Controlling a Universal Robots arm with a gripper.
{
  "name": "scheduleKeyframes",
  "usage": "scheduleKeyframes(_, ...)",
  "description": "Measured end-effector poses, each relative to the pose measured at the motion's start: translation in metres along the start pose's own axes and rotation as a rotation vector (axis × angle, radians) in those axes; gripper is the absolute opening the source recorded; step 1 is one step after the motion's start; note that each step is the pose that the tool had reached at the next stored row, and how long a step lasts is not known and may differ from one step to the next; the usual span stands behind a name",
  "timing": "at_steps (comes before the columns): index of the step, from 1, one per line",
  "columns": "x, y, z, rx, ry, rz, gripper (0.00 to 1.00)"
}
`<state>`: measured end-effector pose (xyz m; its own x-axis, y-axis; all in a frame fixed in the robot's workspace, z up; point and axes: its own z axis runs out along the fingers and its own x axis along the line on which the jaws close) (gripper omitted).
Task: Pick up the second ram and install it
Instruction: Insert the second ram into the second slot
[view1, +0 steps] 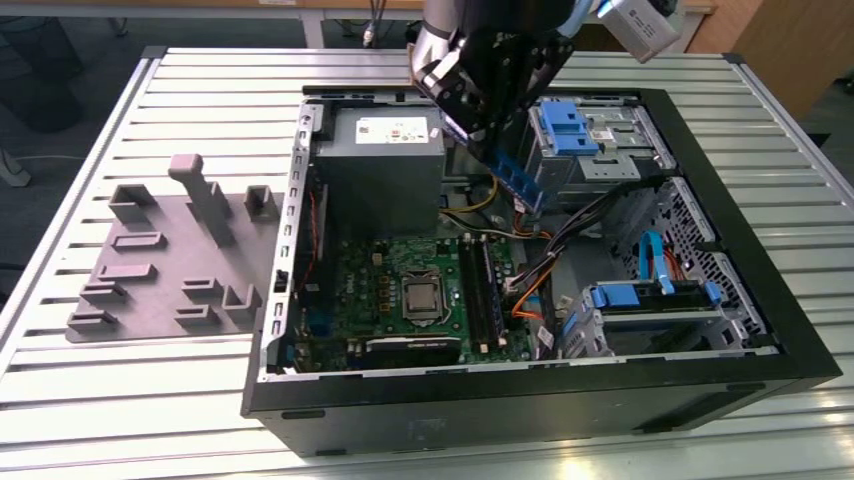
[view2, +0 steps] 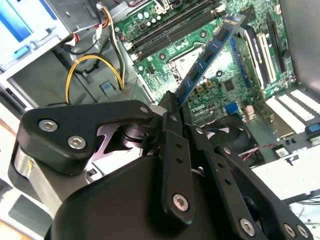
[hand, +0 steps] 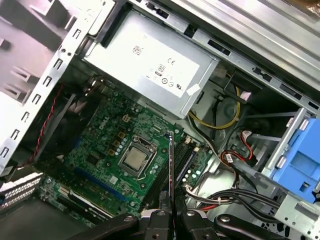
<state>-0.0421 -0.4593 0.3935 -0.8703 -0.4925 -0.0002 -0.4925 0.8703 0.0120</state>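
Noting the grasp first: the gripper (hand: 172, 214) has its jaws clamped near the middle of the second ram (view2: 207, 57). The stick juts out from them with one end pointing towards the board. In the second wrist view its blue-green face and row of dark chips show plainly. In the first wrist view it appears edge-on, as a thin dark line.

Position: the stick is airborne and tilted, and it touches nothing but the jaws. In the exterior view it hangs inside the open top of the computer case (view1: 534, 395), just beside the power supply (view1: 380, 160). It sits above the far end of the line of memory slots (view1: 483, 290).

Below it lies the motherboard (view1: 387, 270), with the processor socket (view1: 423, 297) just beside the slots. Whether any slot already carries a stick I cannot tell.

Farther out, at the exterior view's left of the case, the grey fixture (view1: 160, 280) sits on the worktop (view1: 134, 400).

Progress, as judged:
- Pick-up is done; the stick is off its rest and carried over the case.
- Installation is not done; the stick is well above the slots and not lined up flat with any of them.
- Lowering and seating are all left.
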Motion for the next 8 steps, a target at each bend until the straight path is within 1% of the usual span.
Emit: scheduleKeyframes(8,-0.0002,0.0004,0.0004,0.0004,-0.0009,0.096,0.14)
